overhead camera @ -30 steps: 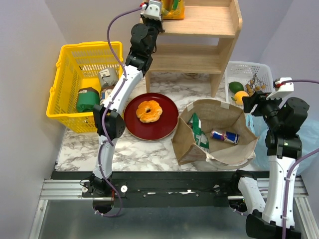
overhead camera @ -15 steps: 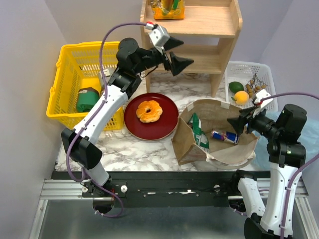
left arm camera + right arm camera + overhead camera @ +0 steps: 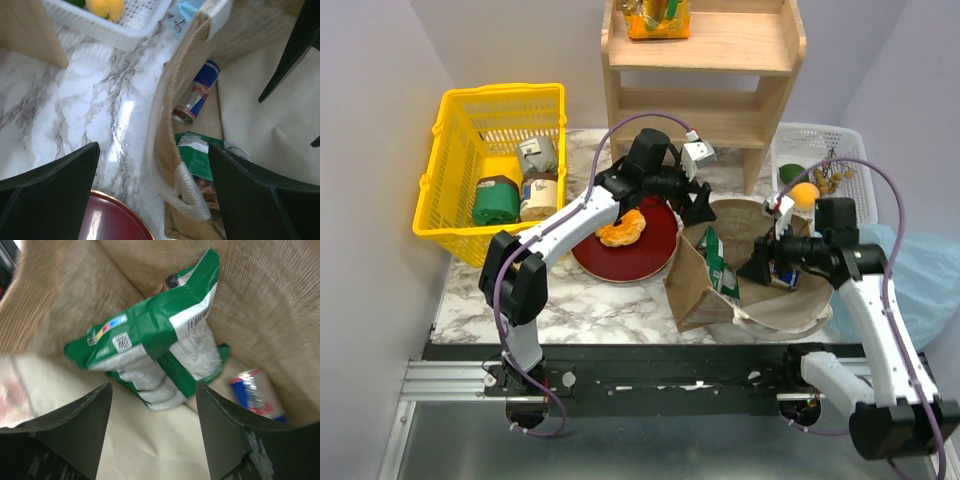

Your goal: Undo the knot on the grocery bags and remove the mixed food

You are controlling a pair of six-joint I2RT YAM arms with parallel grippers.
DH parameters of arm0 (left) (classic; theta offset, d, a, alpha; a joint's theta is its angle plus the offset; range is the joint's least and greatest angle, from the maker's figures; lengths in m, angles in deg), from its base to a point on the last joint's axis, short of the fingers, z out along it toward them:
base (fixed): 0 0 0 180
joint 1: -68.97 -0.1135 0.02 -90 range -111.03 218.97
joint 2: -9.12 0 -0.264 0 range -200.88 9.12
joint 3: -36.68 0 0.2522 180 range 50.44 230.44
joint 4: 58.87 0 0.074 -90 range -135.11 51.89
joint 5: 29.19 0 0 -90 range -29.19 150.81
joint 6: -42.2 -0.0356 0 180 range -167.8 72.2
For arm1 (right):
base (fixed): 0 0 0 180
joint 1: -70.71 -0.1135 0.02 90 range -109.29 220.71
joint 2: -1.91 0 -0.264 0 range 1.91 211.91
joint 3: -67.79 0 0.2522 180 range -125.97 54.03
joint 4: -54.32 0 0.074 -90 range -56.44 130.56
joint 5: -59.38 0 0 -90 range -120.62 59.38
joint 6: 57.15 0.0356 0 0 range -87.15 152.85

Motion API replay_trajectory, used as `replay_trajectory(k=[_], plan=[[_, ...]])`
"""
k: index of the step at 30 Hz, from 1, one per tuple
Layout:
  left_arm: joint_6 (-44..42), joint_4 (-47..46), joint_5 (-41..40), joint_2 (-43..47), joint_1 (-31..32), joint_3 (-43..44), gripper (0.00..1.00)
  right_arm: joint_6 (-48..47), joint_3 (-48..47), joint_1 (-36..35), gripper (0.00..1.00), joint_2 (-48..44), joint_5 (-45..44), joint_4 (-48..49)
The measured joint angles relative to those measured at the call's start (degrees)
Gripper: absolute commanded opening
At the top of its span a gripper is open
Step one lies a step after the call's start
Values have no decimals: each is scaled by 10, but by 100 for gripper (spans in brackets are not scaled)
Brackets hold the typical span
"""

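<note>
Bright, even overhead light; glare patch on marble table (image 3: 122,112). Right wrist view motion-blurred, esp. paper bag (image 3: 260,300). Shadows soft.

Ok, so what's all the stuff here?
basket: one, yellow, far left
jars: three, one dark green, two paper-wrapped, in the basket
shelf: one, wooden, at the back
snack packet: one, yellow-orange, on the shelf's top
plate: one, red, middle
doughnut: one, orange, on the plate
paper bag: one, brown, right of the plate
chip bag: one, green, inside the paper bag
can: one, red and blue, inside the paper bag
tray: one, white, back right
green fruit, orange fruit: one each, in the tray
plastic bag: one, light blue, right edge
left gripper: one, black, open, over the paper bag's rim
right gripper: one, black, open, inside the paper bag
</note>
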Motion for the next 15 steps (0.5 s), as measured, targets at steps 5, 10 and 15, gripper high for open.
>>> replay_trajectory(k=[5, 10, 15], plan=[[33, -7, -24, 28, -18, -16, 99, 183, 18, -21, 81, 112, -34, 96], [49, -19, -38, 85, -28, -15, 99, 299, 19, -25, 86, 187, -23, 159], [39, -20, -48, 137, -27, -15, 99, 348, -8, -44, 86, 239, -3, 192]])
